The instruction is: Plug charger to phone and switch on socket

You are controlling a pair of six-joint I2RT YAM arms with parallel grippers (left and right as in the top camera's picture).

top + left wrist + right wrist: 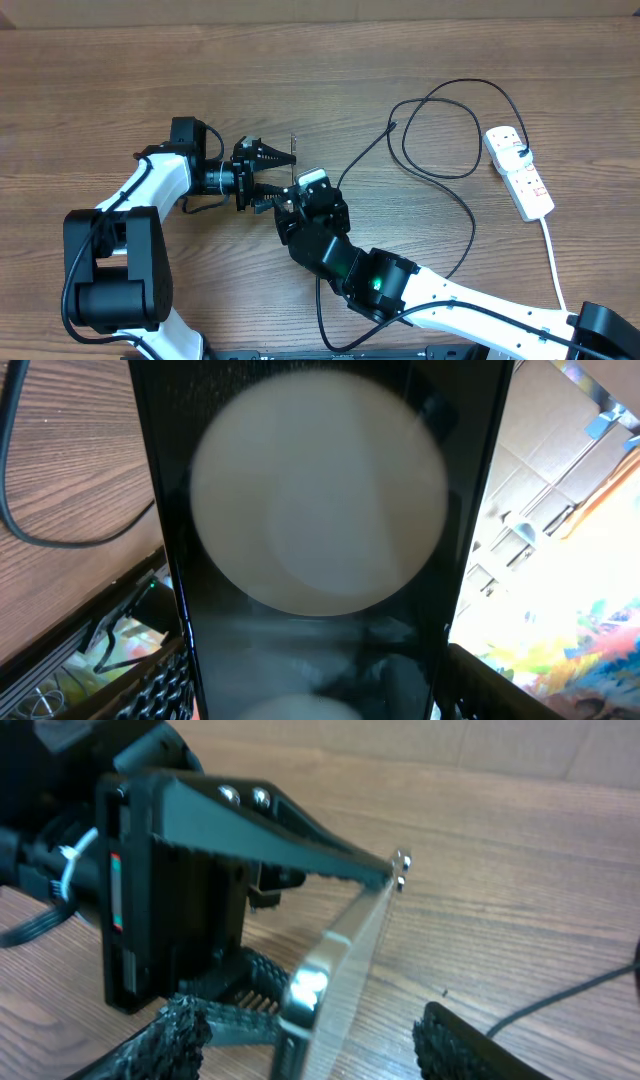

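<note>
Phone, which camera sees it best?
The left wrist view. The phone fills the picture there, showing its glossy black face with a big round white reflection. The right wrist view shows only its thin edge. From overhead it is edge-on and hard to make out.

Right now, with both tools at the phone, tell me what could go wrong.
1. The left tool holds the phone, and the right tool straddles its edge with open fingers. Closing off-centre could twist the phone or knock it loose.
2. The charger cable runs close by the right arm and may snag when that arm moves.
</note>
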